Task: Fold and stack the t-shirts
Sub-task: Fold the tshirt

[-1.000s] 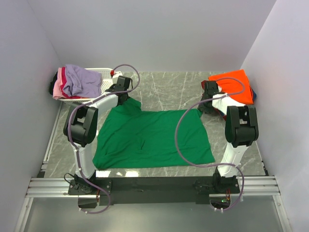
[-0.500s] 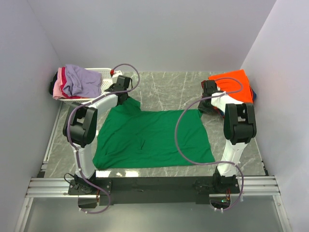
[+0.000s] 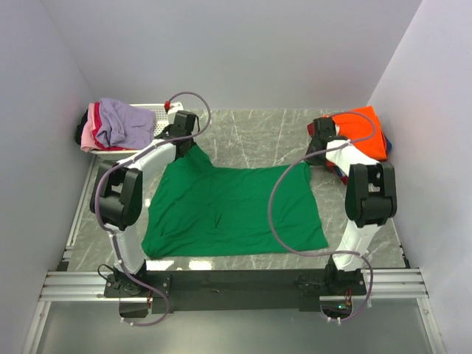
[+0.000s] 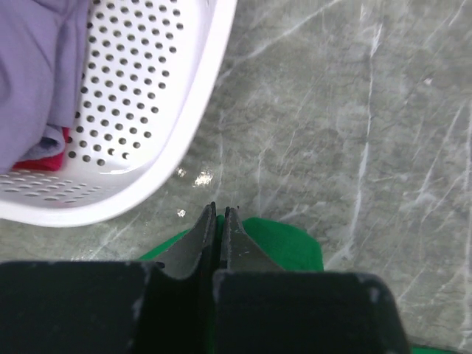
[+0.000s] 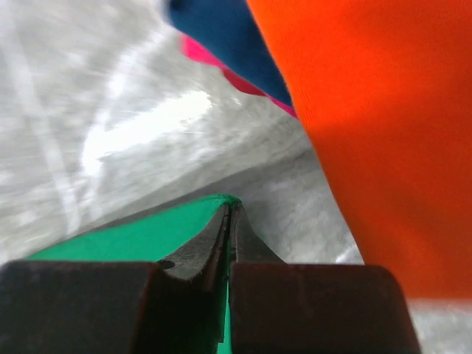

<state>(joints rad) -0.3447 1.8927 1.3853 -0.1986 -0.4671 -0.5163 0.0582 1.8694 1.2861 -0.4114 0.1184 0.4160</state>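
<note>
At the far left a white basket (image 3: 161, 112) sits at the back corner of the tabletop (image 3: 251, 133). A lavender t-shirt (image 3: 122, 122) is heaped over its left end, with a pink t-shirt (image 3: 89, 134) beneath. Just beside the basket's near rim, the left hand (image 4: 220, 212) is clenched, its fingers pressed together on the far-left corner of the green t-shirt (image 3: 232, 210), which rises to a small peak there. The rest of that shirt lies spread flat across the middle of the tabletop. At its far-right corner the right hand (image 5: 230, 210) is likewise clenched on a pinch of green cloth. Just beyond, at the right edge, an orange t-shirt (image 3: 361, 129) tops a pile. A navy t-shirt (image 5: 221, 33) and a pink-red cloth (image 5: 199, 53) show beneath it.
</note>
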